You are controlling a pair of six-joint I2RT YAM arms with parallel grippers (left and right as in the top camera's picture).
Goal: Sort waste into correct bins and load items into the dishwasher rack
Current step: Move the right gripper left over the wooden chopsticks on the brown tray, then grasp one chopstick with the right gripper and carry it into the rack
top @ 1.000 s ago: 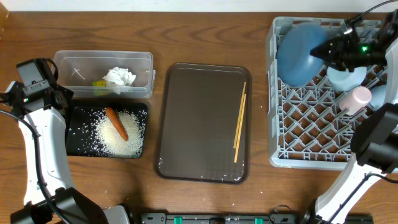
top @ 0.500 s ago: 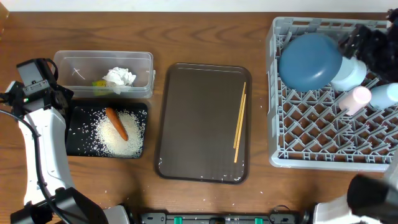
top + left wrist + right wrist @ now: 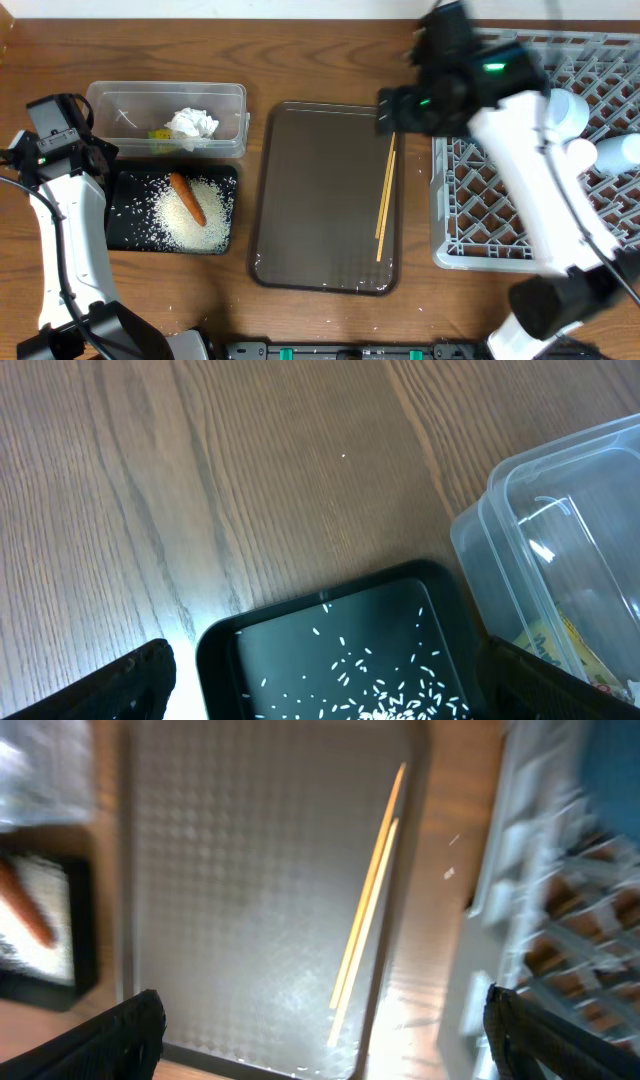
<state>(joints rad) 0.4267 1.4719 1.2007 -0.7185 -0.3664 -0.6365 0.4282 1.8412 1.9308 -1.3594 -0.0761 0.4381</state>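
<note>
White rice (image 3: 190, 218) and an orange carrot (image 3: 187, 198) lie in the black tray (image 3: 122, 236). Crumpled tissue (image 3: 192, 124) and a yellow-green wrapper (image 3: 159, 133) lie in the clear tub (image 3: 165, 92). The chopsticks (image 3: 385, 195) lie on the brown tray's right side, and also show in the right wrist view (image 3: 368, 900). My right gripper (image 3: 393, 110) is open and empty above the tray's far right corner; its arm hides the blue dish. A pale bowl (image 3: 568, 108) and a small cup (image 3: 580, 152) sit in the grey rack (image 3: 480, 235). My left gripper (image 3: 60, 130) is open and empty, above the black tray's far left corner (image 3: 230, 650).
The dark brown serving tray (image 3: 320, 200) lies between the bins and the rack. Another light-blue item (image 3: 620, 152) sits at the rack's right edge. The left wrist view shows the tub's corner (image 3: 520, 550). Bare wood lies along the far and near edges.
My right arm has swung left from the rack's far right to over the brown tray's far right corner, and now covers the blue dish. The left arm has not moved.
</note>
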